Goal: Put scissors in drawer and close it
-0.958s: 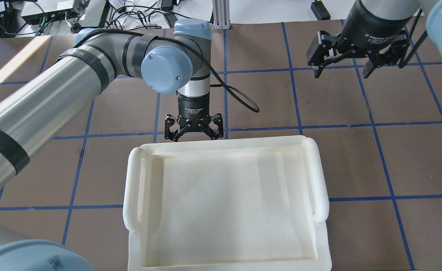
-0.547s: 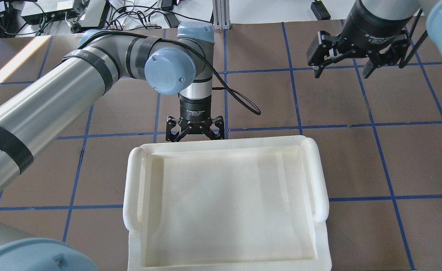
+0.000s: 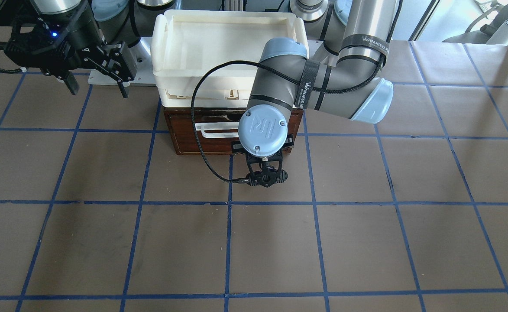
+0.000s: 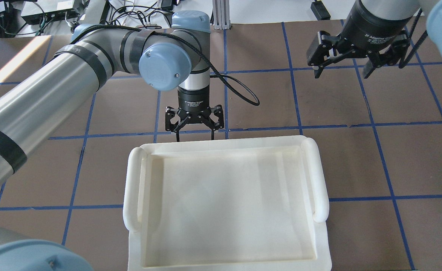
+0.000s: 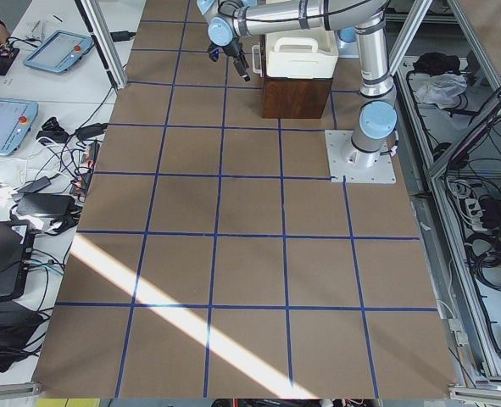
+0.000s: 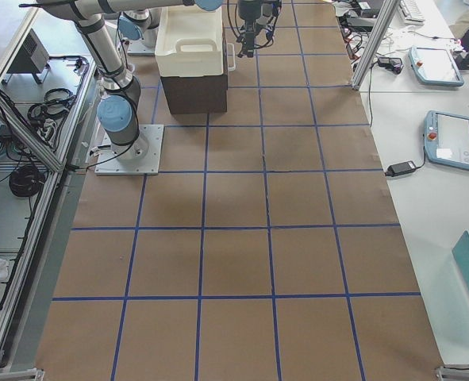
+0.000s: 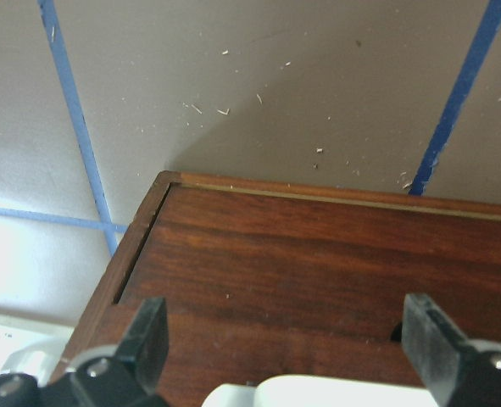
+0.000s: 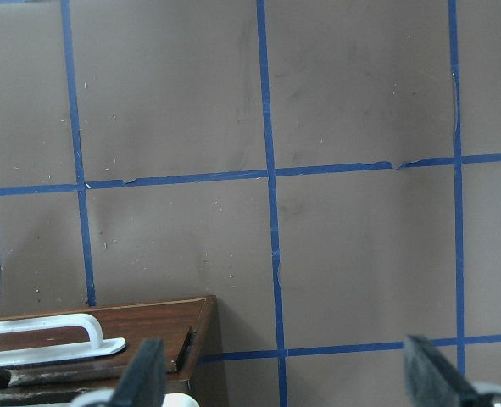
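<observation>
The drawer has a dark reddish-brown front and a white bar handle. It looks pushed in, flush with its cabinet. It also shows in the left wrist view and the right wrist view. The scissors are not in view. My left gripper is open and empty. It points at the drawer front, a short way off it, with its fingers either side of the handle. My right gripper is open and empty, raised off to the right of the cabinet.
A cream-white plastic tray sits on top of the drawer cabinet. The table is brown with blue tape grid lines. Operator desks with tablets stand beyond the far table edge.
My left gripper went slightly toward the drawer front, then drew back from it, so its fingertips now show clear of the tray's edge. The right arm has not moved.
</observation>
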`<state>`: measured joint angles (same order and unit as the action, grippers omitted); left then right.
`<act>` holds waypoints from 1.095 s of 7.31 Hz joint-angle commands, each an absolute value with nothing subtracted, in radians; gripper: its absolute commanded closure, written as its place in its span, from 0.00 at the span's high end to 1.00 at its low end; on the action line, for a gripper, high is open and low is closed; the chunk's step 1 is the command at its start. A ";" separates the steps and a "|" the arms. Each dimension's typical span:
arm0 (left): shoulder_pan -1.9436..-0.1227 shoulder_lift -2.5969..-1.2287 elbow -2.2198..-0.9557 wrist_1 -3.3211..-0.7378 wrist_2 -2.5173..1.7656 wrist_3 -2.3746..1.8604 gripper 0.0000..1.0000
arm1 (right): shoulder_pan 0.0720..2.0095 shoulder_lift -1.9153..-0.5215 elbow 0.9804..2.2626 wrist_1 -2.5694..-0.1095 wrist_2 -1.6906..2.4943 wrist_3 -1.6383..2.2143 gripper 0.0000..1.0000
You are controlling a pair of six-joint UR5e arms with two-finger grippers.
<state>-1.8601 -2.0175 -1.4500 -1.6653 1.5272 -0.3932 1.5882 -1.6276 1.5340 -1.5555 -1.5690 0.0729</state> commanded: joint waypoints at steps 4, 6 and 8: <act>-1.697 -1.991 -1.387 -1.300 1.522 -0.270 1.00 | 1.589 -1.628 1.534 -1.555 -1.569 0.072 1.00; -1.668 -1.932 -1.362 -1.295 1.537 -0.184 1.00 | 1.589 -1.628 1.535 -1.555 -1.569 0.072 1.00; -1.637 -1.832 -1.368 -1.331 1.557 -0.108 1.00 | 1.589 -1.628 1.536 -1.555 -1.569 0.072 1.00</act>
